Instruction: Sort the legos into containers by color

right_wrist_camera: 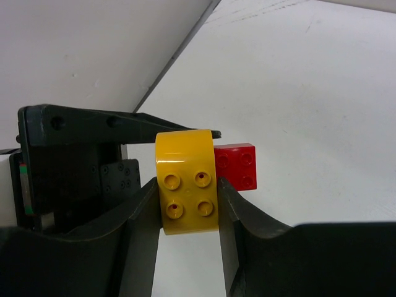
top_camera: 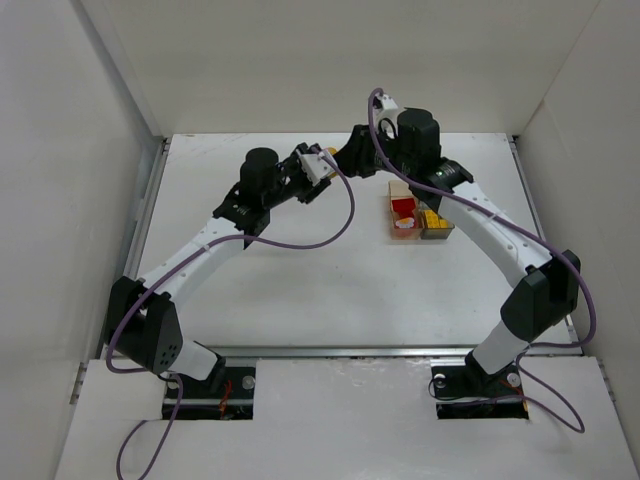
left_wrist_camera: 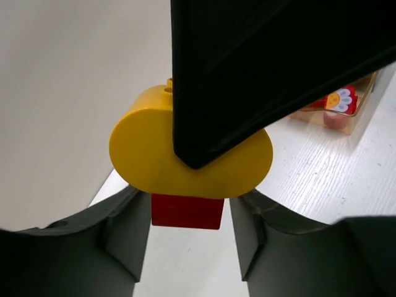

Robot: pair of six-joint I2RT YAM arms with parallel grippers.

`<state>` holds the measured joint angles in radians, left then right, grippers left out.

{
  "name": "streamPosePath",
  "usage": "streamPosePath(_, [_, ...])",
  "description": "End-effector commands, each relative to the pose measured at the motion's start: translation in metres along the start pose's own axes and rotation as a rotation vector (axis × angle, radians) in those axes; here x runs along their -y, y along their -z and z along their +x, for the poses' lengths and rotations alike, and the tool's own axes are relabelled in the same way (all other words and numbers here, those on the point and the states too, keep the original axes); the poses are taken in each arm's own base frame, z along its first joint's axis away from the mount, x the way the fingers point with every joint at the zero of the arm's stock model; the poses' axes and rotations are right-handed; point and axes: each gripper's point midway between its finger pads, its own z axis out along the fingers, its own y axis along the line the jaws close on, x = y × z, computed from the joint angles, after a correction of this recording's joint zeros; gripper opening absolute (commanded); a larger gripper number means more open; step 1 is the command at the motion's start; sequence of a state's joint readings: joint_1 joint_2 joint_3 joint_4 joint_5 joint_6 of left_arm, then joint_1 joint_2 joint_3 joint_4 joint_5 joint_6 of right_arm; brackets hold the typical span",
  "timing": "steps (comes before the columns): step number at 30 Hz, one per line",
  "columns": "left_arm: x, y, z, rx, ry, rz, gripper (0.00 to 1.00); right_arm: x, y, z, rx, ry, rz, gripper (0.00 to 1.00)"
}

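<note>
Pinched yellow brick (right_wrist_camera: 185, 185) in right gripper (right_wrist_camera: 187, 207), studs toward the wrist camera. Had left gripper closing on red brick (left_wrist_camera: 185, 211), touching the yellow one. Met tip to tip at the far middle of the table (top_camera: 300, 280), wrists turned in toward each other. Reached forward with both arms, elbows bowed outward, forearms angled inward. Had right forearm close by the two joined bins, just right of the grippers: red pieces in amber bin (top_camera: 403, 236), yellow in grey bin (top_camera: 437, 235).
</note>
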<state>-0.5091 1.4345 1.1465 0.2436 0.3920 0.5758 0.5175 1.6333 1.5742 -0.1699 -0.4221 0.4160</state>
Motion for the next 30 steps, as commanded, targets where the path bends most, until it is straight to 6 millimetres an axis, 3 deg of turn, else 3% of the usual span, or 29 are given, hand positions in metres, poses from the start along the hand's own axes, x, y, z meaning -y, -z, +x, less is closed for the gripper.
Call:
streamPosePath(1, [-0.016, 0.005, -0.044, 0.114, -0.015, -0.040, 0.45, -0.020, 0.002, -0.020, 0.069, 0.031, -0.052, 0.06])
streamPosePath(3, [-0.016, 0.005, -0.044, 0.114, -0.015, -0.040, 0.39, -0.020, 0.002, -0.020, 0.069, 0.031, -0.052, 0.06])
streamPosePath(5, [-0.016, 0.005, -0.044, 0.114, -0.015, -0.040, 0.39, -0.020, 0.002, -0.020, 0.069, 0.031, -0.052, 0.06])
streamPosePath(9, [-0.018, 0.006, -0.048, 0.122, -0.018, -0.044, 0.55, -0.018, 0.002, -0.016, 0.061, 0.027, -0.048, 0.06])
streamPosePath(12, [-0.017, 0.006, -0.046, 0.113, -0.015, -0.039, 0.57, -0.016, -0.001, -0.013, 0.054, 0.023, -0.045, 0.06])
streamPosePath(18, [-0.020, 0.006, -0.049, 0.116, -0.017, -0.051, 0.37, -0.017, -0.001, -0.012, 0.048, 0.024, -0.056, 0.06])
streamPosePath(19, [-0.020, 0.006, -0.049, 0.116, -0.017, -0.051, 0.25, -0.017, -0.001, -0.012, 0.048, 0.024, -0.056, 0.06])
streamPosePath(23, [-0.020, 0.004, -0.048, 0.109, -0.005, -0.047, 0.00, -0.019, -0.001, -0.012, 0.044, 0.024, -0.064, 0.06])
streamPosePath(27, [-0.015, 0.005, -0.039, 0.076, 0.009, -0.029, 0.00, -0.015, -0.002, -0.009, 0.041, 0.020, -0.051, 0.06])
streamPosePath(30, [-0.014, 0.005, -0.035, 0.058, 0.033, -0.029, 0.00, 0.004, 0.003, -0.013, 0.066, -0.009, 0.017, 0.06])
